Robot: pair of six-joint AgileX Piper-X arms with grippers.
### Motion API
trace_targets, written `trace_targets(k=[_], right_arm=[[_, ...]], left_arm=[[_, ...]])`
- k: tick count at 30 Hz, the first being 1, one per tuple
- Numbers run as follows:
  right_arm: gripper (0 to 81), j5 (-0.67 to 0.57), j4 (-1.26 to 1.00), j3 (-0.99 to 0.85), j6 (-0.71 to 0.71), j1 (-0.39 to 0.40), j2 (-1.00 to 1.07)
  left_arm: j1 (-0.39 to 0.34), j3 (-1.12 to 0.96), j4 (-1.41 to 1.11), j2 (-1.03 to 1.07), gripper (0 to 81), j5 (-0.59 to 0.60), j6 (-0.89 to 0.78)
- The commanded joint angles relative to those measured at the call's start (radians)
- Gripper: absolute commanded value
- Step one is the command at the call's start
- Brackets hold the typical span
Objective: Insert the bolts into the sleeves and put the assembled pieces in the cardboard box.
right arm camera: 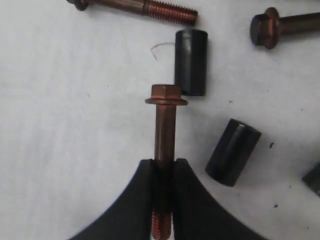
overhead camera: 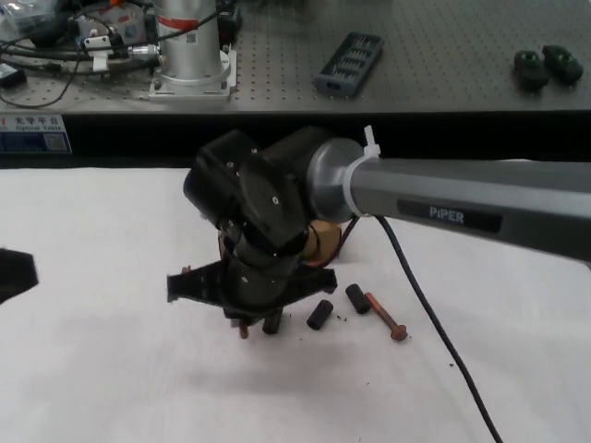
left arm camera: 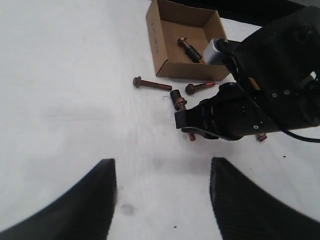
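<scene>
As the right pincer (right arm camera: pixel 164 166) clamps a bolt (right arm camera: pixel 165 125), a sleeve (right arm camera: pixel 190 62) lies beside its head.

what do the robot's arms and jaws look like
The right arm has a grey metallic tube with white lettering on a dark strip, a white cable tie, a black wrist housing and a trailing black cable. Both arms' jaws are black, curved and tapering.

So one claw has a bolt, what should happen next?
Probably the left gripper, open and holding nothing, should go to a loose sleeve and grip it. The right gripper is shut on a bolt, which needs a sleeve held steady to slide into.
</scene>
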Motion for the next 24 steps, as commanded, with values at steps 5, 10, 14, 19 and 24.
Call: trace_targets(k=[5,10,14,19,24], right_arm=[[3.7,0.018,0.016,0.018,0.152,0.081,-0.029],[3.7,0.053,0.036,0.032,0.159,0.155,-0.029],[3.7,0.036,0.052,0.032,0.193,0.168,-0.029],[0.1,-0.032,0.092,0.032,0.134,0.168,-0.034],[28.4,-0.056,0.129,0.032,0.044,0.172,-0.044]], left_arm=[[0.003,-0.010,-0.062,0.056,41.0,0.052,-0.036],[0.003,-0.010,-0.062,0.056,41.0,0.050,-0.036],[0.003,-0.010,-0.056,0.056,41.0,0.048,-0.036],[0.003,-0.010,-0.053,0.056,41.0,0.060,-0.032],[0.003,-0.057,-0.030,0.045,41.0,0.060,-0.016]])
